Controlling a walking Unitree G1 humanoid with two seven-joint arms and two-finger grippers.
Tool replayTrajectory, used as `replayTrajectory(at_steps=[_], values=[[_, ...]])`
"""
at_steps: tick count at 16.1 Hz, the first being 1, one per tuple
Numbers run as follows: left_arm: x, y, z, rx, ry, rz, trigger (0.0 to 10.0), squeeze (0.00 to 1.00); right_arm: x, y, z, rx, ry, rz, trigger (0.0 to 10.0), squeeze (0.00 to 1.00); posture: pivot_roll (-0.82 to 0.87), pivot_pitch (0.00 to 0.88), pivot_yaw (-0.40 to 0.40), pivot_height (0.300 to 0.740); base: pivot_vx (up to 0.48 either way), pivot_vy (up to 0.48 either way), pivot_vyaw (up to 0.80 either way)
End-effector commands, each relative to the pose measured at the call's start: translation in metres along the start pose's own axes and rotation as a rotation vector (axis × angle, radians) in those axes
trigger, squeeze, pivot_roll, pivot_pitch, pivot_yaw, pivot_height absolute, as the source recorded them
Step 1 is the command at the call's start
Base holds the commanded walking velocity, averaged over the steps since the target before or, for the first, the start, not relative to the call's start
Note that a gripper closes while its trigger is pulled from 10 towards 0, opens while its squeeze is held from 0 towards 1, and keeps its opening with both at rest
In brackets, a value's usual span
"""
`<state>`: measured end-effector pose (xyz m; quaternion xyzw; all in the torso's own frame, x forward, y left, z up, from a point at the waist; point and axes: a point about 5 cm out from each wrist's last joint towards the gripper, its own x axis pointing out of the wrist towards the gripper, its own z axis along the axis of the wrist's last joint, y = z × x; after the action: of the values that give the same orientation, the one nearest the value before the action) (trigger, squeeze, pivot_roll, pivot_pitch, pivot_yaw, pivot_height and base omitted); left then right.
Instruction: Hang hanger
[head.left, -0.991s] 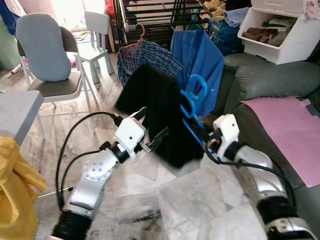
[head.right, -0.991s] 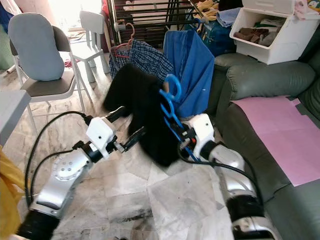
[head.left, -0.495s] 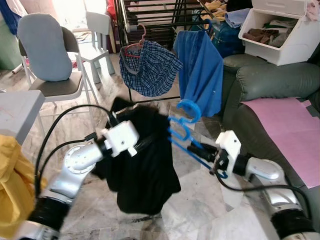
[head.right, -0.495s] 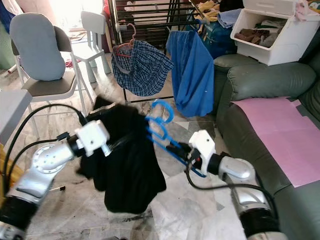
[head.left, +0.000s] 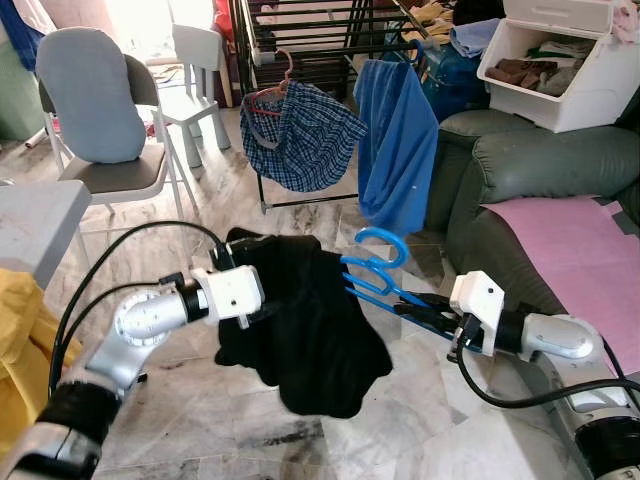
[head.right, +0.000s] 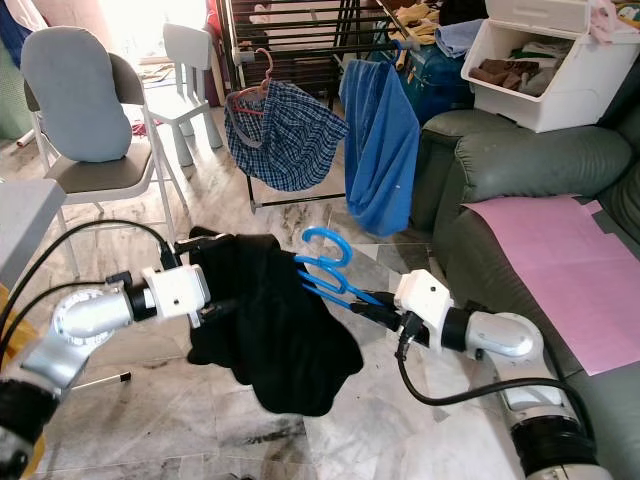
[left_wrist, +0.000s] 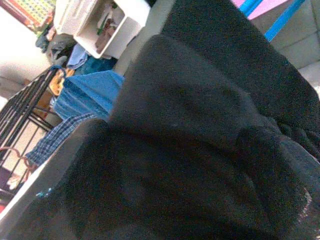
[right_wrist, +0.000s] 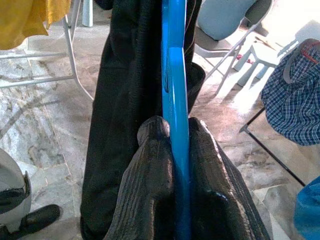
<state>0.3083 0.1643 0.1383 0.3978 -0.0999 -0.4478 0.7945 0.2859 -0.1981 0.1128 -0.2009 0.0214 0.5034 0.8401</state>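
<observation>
- The blue hanger (head.left: 375, 272) is in the air between the two arms, low over the floor (head.left: 330, 440). It is well short of the drying rack (head.left: 330, 35) at the back of the room.
- The right gripper (head.left: 425, 308) has its jaws shut tight on one end of the hanger.
- The hanger's long side runs from that gripper across toward the left arm. Its hook curls upward, near the middle.
- A black cloth (head.left: 305, 330) hangs from the far end of the hanger, bunched up and drooping toward the floor.
- The left gripper (head.left: 262, 298) is pushed into that cloth. Its jaws are spread wide open.
- The right arm is the one carrying the hanger, so it looks like the arm to lift the hook up and forward to a rack bar.
- A checked shirt (head.left: 300, 135) and a blue shirt (head.left: 398, 140) already hang on the rack.
- The right wrist view shows the two jaws pressed against the blue bar. The head views show that grip too.
- The left wrist view is mostly dark cloth.
</observation>
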Motion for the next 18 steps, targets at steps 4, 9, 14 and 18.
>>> replayTrajectory(at_steps=[4,9,14,18], values=[[-0.004,0.016,-0.006,0.065,0.035,-0.062,10.0,1.00,0.002,0.005,0.000,-0.051,-0.021,0.021,10.0,0.00,-0.06,0.000,0.014,0.740,0.000,0.000,0.00],[0.003,0.010,-0.013,0.008,0.049,-0.151,3.0,0.00,0.001,0.011,0.001,-0.117,-0.004,0.062,10.0,0.00,-0.08,0.000,0.018,0.740,0.000,0.000,0.00],[0.012,0.000,-0.019,-0.086,0.094,-0.299,0.0,0.00,-0.001,0.005,0.001,-0.214,0.028,0.051,10.0,0.00,-0.09,0.000,0.021,0.740,0.000,0.000,0.00],[0.014,0.003,-0.021,-0.110,0.112,-0.328,0.0,0.00,0.002,0.005,0.000,-0.256,0.041,0.056,10.0,0.00,-0.09,0.000,0.024,0.740,0.000,0.000,0.00]])
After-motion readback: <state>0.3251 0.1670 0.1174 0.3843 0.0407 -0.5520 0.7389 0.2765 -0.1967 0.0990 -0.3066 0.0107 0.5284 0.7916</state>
